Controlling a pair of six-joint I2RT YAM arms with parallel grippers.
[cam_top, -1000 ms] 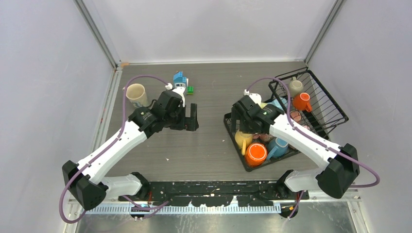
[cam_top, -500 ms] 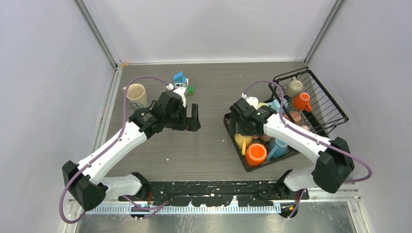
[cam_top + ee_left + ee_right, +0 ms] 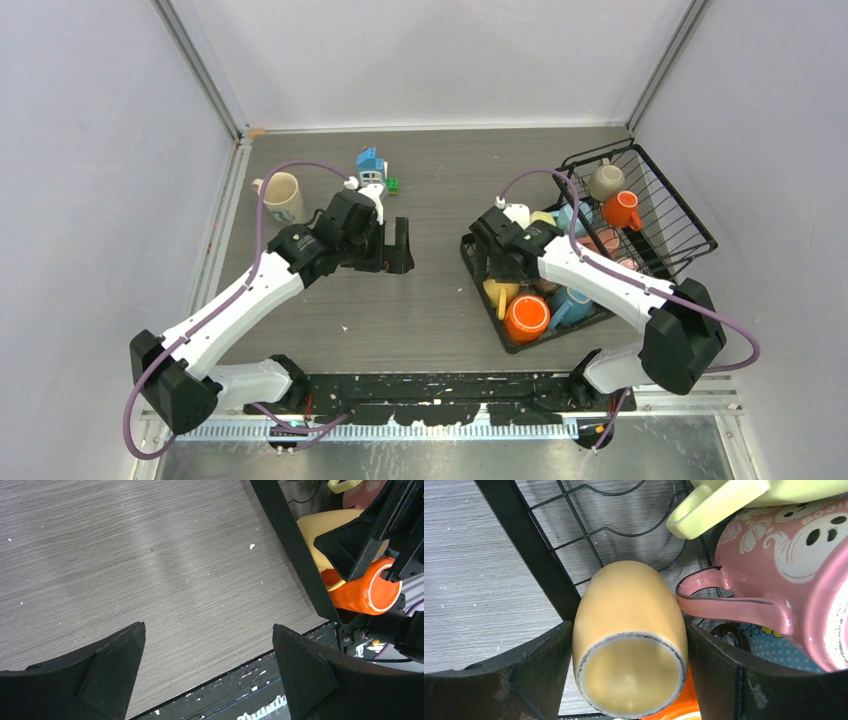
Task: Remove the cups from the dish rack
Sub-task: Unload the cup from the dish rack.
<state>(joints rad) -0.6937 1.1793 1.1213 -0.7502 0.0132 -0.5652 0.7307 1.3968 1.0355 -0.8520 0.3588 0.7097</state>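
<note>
The right gripper (image 3: 630, 640) hung over the near left corner of the black wire dish rack (image 3: 519, 535), which sat at about 3 o'clock on the grey wood-grain table (image 3: 430, 180). A mustard-yellow ceramic mug (image 3: 629, 605) lay on its side on the rack's grid floor, its base turned up toward the wrist camera, squarely between the two black fingers (image 3: 529, 675). The jaws stood wide, one at the mug's 9 o'clock and one at its 3 o'clock, both close against its sides. Whether they already pressed on it could not be told.

A pink mug with white pattern (image 3: 794, 555) lay at the yellow mug's 3 o'clock, its handle almost touching. A pale lime mug (image 3: 719, 502) sat at 1 o'clock, and an orange glazed mug (image 3: 526, 317) at 6 o'clock. In the rack's raised basket side (image 3: 685, 215) rested another orange mug (image 3: 622, 210) and a grey-cream mug (image 3: 606, 181).

The left gripper (image 3: 207, 630) hovered over bare table with its jaws fully apart and nothing between them. A cream mug (image 3: 282, 196) stood on the table at 10 o'clock.
</note>
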